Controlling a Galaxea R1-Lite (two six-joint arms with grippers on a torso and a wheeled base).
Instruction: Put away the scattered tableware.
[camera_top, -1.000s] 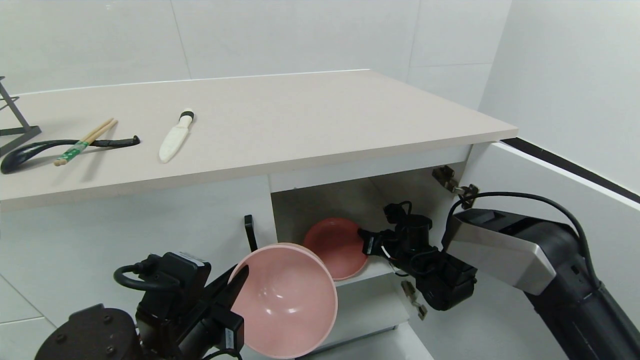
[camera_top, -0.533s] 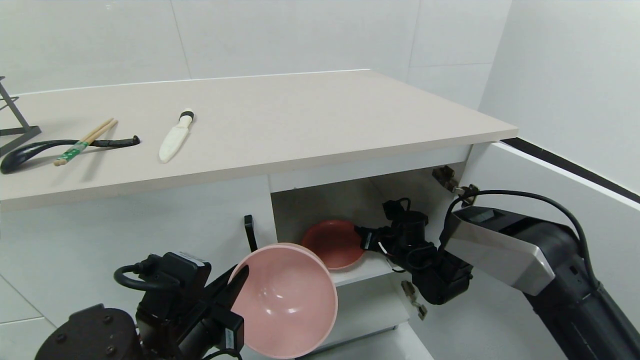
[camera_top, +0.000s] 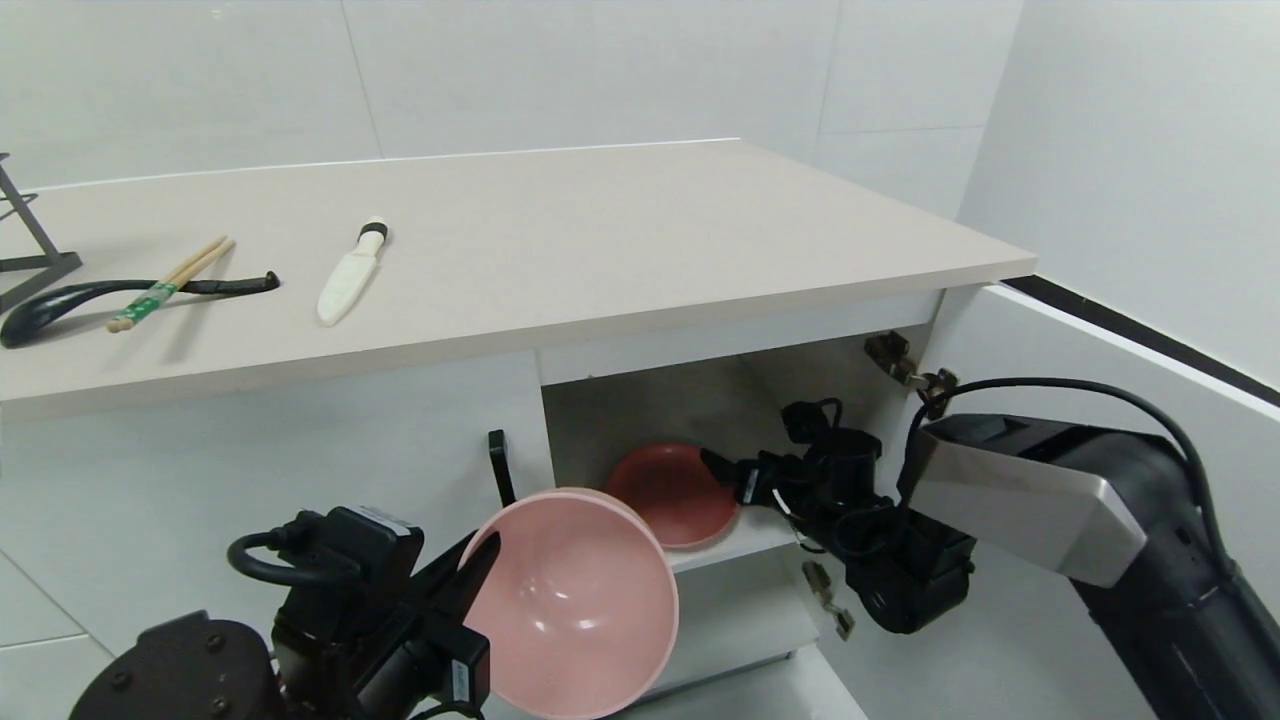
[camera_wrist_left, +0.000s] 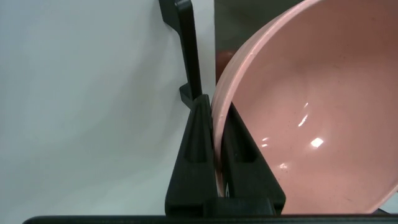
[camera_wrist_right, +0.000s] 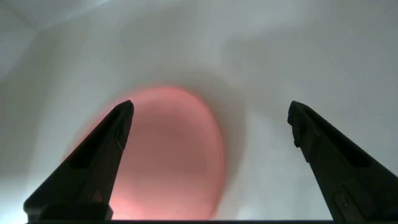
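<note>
End effector left (camera_wrist_left: 214, 121): clamped on tilted pink bowl (camera_top: 570, 600) rim | end effector right (camera_wrist_right: 210, 112): spread wide, facing red plate (camera_top: 668, 492) on shelf (camera_top: 745, 535).

Counter (camera_top: 600, 230) w/ black spoon (camera_top: 60, 300), chopsticks (camera_top: 170, 283), knife (camera_top: 352, 272); cabinet shelf (camera_top: 752, 533) w/ red dish (camera_top: 665, 495)

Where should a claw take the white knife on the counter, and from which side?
Probably at the narrow end by the black band, coming straight down. The knife lies flat on the counter, nothing close beside it, so its width can be straddled; the front end is broader.
</note>
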